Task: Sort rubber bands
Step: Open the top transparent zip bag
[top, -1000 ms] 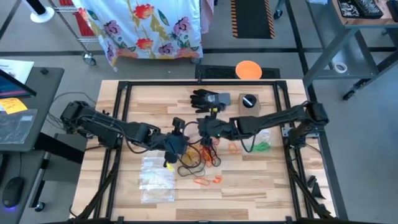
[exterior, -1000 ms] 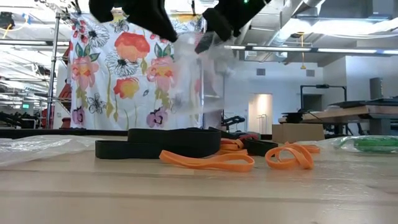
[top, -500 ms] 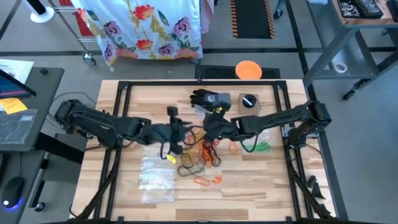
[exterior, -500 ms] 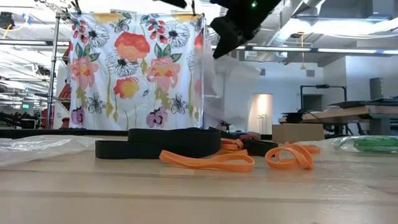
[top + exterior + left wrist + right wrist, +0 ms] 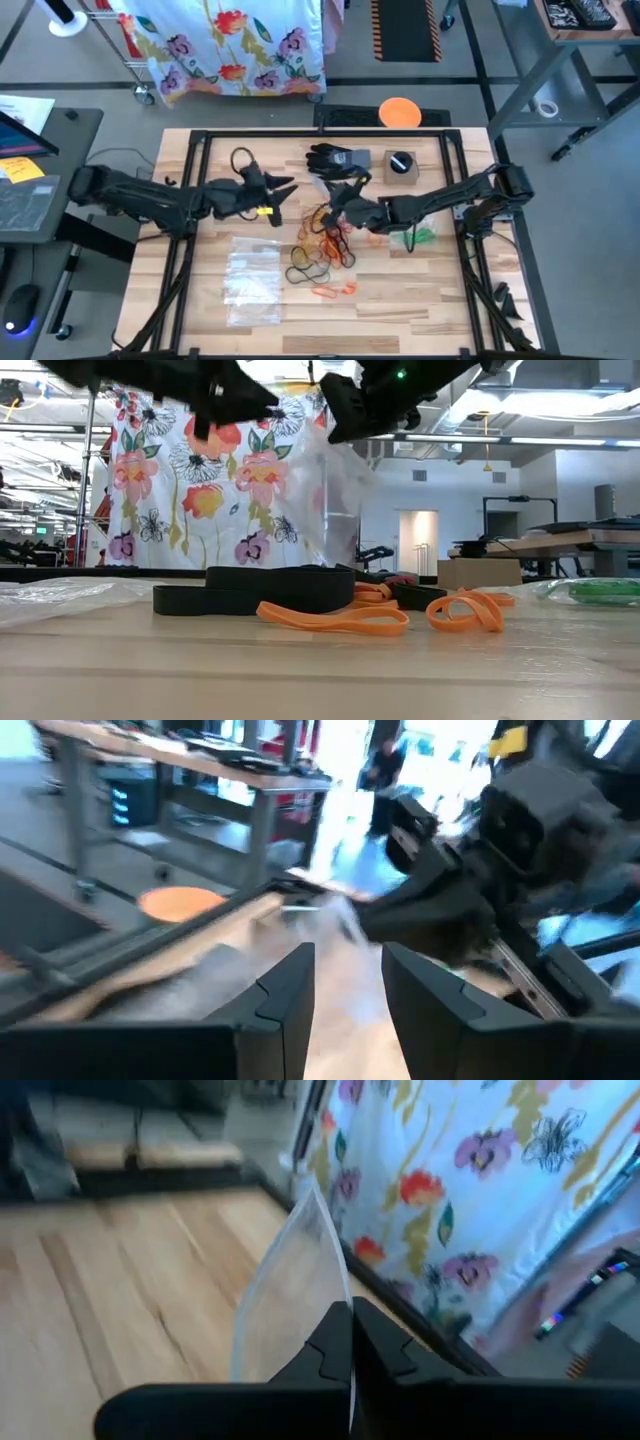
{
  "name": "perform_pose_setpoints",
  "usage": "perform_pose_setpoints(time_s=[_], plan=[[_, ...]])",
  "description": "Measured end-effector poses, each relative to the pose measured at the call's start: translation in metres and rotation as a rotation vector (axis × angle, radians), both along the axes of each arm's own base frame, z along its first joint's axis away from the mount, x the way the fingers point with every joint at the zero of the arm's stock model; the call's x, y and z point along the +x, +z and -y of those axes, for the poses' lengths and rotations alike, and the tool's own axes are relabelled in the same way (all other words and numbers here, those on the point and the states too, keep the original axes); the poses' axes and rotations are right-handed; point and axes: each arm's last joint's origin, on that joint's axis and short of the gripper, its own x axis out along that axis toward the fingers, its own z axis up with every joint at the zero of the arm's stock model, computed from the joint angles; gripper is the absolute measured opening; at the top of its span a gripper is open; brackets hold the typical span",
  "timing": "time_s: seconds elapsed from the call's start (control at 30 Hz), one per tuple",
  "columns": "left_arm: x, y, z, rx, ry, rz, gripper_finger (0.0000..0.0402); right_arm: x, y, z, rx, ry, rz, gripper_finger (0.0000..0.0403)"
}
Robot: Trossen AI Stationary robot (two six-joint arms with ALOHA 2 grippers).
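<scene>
Over the table, high view: the left gripper (image 5: 283, 186) hangs above bare wood beside the black glove (image 5: 333, 160), jaws parted and empty; the right gripper (image 5: 338, 203) sits above the heap of rubber bands (image 5: 322, 248) at mid-table. Green bands (image 5: 421, 236) lie apart under the right arm, orange ones (image 5: 333, 290) nearer the front edge, and spare clear bags (image 5: 250, 285) rest by the left frame.
Low view: a clear bag (image 5: 335, 490) dangles from the right gripper (image 5: 335, 422); orange bands (image 5: 335, 620) and a wide black band (image 5: 255, 588) lie on the wood.
Left wrist view: the fingers (image 5: 288, 992) stand a narrow gap apart with nothing between them.
Right wrist view: the jaws are pinched on the bag's edge (image 5: 300, 1270).
Risk, bag: held by one edge only, its mouth may sag closed, so dropped bands would miss.
Risk, heap: colours lie tangled; one pinch could lift several.
Risk, arms: both work close together and could collide.
</scene>
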Motion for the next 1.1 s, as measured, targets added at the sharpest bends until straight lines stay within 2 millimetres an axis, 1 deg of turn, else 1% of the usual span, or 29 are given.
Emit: perform_pose_setpoints(time_s=[0.07, 0.13, 0.3, 0.47, 0.63, 0.77, 0.9, 1.0, 1.03, 1.1], plan=[[-0.001, -0.011, -0.005, -0.053, 0.009, 0.043, 0.0117, 0.001, 0.001, 0.002, -0.011, 0.008, 0.019, 0.0], [0.004, -0.016, -0.007, -0.075, 0.013, 0.051, 0.0117, 0.002, 0.004, 0.004, -0.01, 0.023, 0.041, 0.0], [0.028, -0.01, -0.006, -0.061, -0.028, 0.072, 0.0117, 0.005, 0.008, 0.012, 0.013, 0.078, 0.085, 0.0], [0.046, -0.014, -0.01, -0.061, -0.051, 0.04, 0.0117, 0.006, 0.008, 0.016, 0.014, 0.074, 0.089, 0.0], [0.051, -0.022, -0.017, -0.069, 0.023, 0.03, 0.0117, 0.005, 0.008, 0.015, 0.013, 0.077, 0.084, 0.0], [0.051, -0.017, -0.019, -0.087, 0.025, 0.095, 0.0117, 0.006, 0.008, 0.015, 0.007, 0.079, 0.078, 0.0], [0.05, -0.016, -0.019, -0.072, 0.039, 0.103, 0.0115, 0.006, 0.007, 0.015, 0.013, 0.1, 0.068, 0.0], [0.05, -0.016, -0.02, -0.06, 0.065, 0.094, 0.0095, 0.006, 0.007, 0.015, 0.013, 0.102, 0.07, 0.0], [0.05, -0.016, -0.02, -0.054, 0.069, 0.09, 0.0082, 0.006, 0.007, 0.015, 0.013, 0.102, 0.071, 0.0], [0.05, -0.017, -0.02, -0.032, 0.071, 0.075, 0.0043, 0.006, 0.007, 0.015, 0.013, 0.102, 0.071, 0.0]])
